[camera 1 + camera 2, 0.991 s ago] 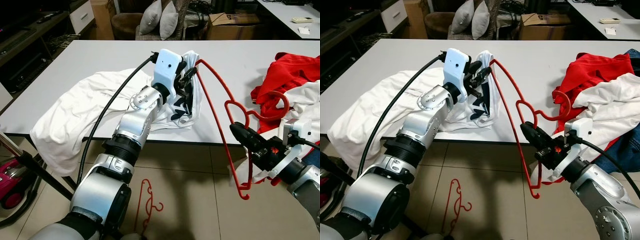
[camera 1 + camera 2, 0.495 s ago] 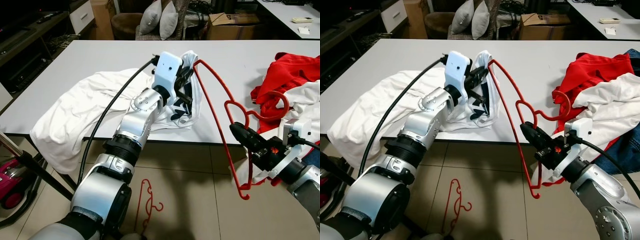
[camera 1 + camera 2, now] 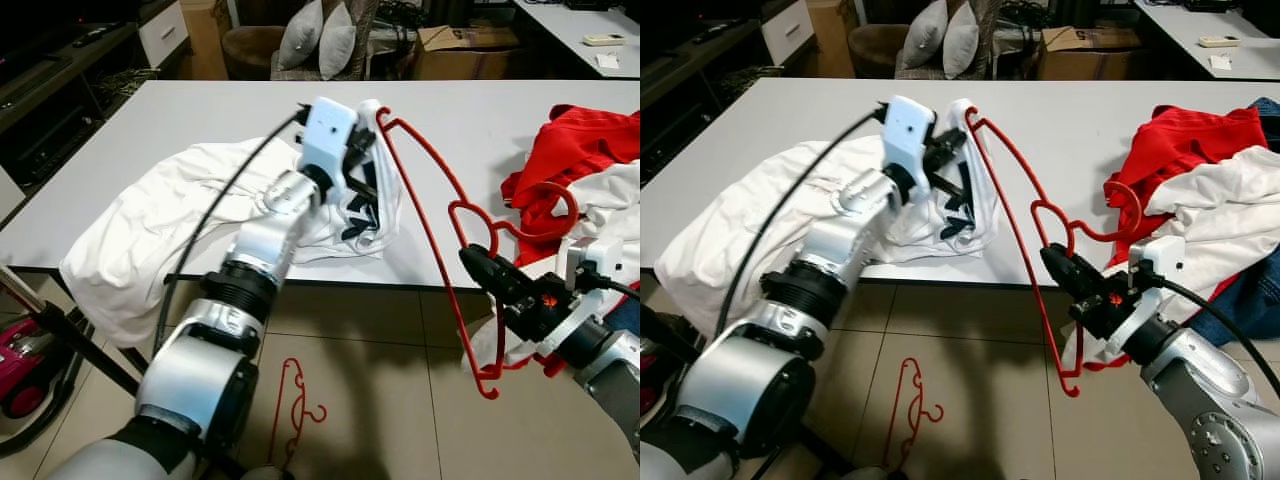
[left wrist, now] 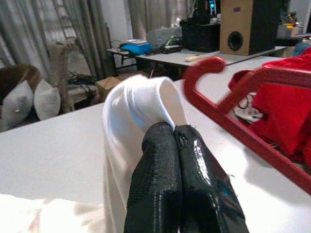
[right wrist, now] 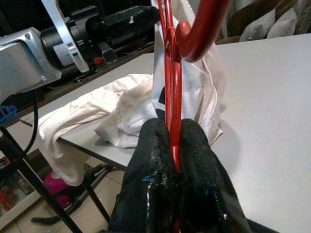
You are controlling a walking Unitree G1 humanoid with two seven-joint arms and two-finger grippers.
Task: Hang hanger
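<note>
A long white rectangular table (image 3: pixel 200 110) stands on a beige tiled floor (image 3: pixel 400 400). Beyond the left gripper (image 3: pixel 365 165), grey and white cushions (image 3: pixel 318 40) rest on a brown armchair, with a cardboard box (image 3: pixel 455 45) beside them.

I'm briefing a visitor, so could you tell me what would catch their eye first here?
The big red hanger held up over the table edge, pinched by the right gripper. Its upper end meets the white shirt that the left gripper lifts off the white table. Red clothes lie heaped on the right.
</note>
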